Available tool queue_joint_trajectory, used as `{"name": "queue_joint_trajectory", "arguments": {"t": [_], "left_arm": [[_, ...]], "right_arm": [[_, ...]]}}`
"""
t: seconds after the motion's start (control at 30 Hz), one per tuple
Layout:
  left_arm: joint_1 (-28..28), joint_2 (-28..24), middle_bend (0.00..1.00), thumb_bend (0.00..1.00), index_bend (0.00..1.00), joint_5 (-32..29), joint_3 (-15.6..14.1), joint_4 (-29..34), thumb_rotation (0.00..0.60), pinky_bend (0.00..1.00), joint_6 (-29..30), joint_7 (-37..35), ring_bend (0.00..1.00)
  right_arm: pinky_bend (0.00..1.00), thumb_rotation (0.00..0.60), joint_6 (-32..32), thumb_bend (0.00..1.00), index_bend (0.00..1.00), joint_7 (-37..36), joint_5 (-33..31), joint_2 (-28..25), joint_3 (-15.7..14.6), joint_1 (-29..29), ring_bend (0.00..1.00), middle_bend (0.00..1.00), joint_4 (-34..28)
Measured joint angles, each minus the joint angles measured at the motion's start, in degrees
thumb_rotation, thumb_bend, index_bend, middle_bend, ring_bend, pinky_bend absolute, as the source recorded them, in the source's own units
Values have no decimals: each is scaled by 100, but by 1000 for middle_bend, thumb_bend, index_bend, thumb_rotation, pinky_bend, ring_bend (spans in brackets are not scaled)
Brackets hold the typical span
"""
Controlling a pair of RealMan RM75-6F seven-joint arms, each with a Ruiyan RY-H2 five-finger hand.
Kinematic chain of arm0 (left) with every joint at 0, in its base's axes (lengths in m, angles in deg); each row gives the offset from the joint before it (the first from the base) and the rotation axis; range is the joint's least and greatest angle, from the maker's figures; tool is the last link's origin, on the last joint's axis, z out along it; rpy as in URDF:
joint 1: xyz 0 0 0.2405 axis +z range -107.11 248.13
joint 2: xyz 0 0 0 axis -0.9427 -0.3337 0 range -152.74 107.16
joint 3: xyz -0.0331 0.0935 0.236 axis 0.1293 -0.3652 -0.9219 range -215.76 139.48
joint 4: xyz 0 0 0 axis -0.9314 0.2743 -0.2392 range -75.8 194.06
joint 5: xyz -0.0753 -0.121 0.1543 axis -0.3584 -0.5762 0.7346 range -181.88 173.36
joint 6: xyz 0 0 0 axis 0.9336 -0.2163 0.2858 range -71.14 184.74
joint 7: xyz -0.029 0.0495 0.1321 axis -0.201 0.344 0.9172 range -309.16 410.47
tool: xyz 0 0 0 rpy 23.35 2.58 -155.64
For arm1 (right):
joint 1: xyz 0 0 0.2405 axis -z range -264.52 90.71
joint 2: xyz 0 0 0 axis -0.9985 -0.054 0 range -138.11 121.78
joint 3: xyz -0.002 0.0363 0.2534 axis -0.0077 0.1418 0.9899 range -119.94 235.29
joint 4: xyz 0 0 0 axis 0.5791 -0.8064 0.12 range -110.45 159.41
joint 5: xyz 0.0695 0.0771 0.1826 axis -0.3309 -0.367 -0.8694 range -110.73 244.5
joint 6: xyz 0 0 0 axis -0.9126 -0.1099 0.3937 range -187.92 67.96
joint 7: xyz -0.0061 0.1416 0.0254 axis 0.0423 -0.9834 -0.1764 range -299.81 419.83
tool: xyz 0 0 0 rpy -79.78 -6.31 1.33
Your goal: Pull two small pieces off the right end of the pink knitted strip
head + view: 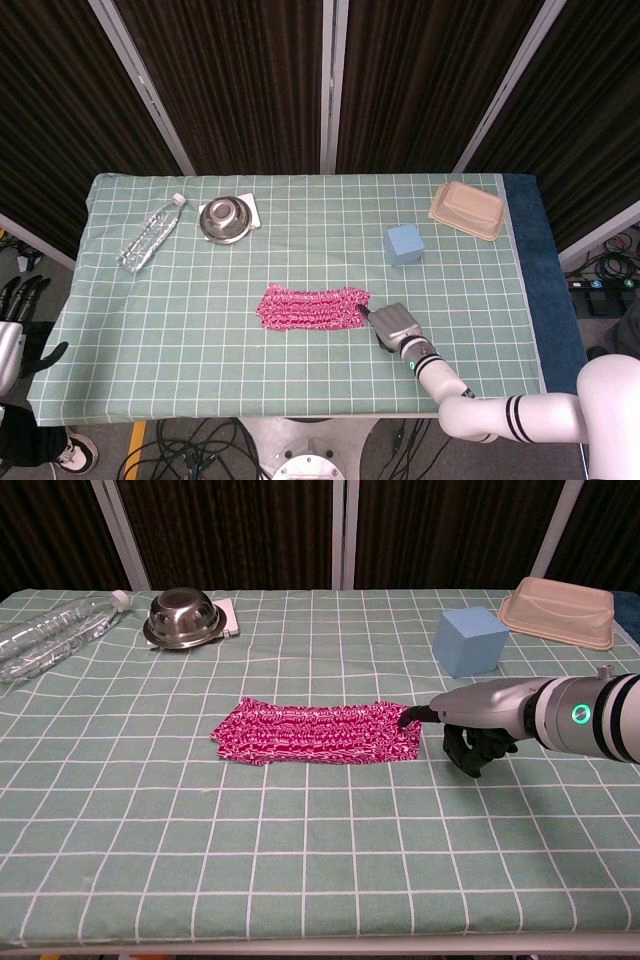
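Observation:
The pink knitted strip (310,308) (315,732) lies flat near the middle of the green checked table. My right hand (395,325) (480,715) sits just off the strip's right end. Its thumb reaches left and touches the strip's right edge, while the other fingers curl down toward the cloth, away from the strip. Nothing is held in it. My left hand (12,325) hangs off the table's left edge in the head view with its fingers extended, holding nothing.
A blue cube (404,243) (471,640) stands behind my right hand. A beige lidded container (467,210) (558,611) is at the back right. A steel bowl (225,218) (183,617) and a lying plastic bottle (150,232) (50,635) are at the back left.

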Motion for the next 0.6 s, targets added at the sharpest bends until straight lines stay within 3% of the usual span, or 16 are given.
{"name": "queue_joint_trajectory", "arguments": {"t": [0.6], "left_arm": [[-69,13,82,190,96,-74,68,99,600,137,-89,123,0]], "right_arm": [[762,600,-50,1000,0,-165,-158,131,-184,-295,871,880,158]]}}
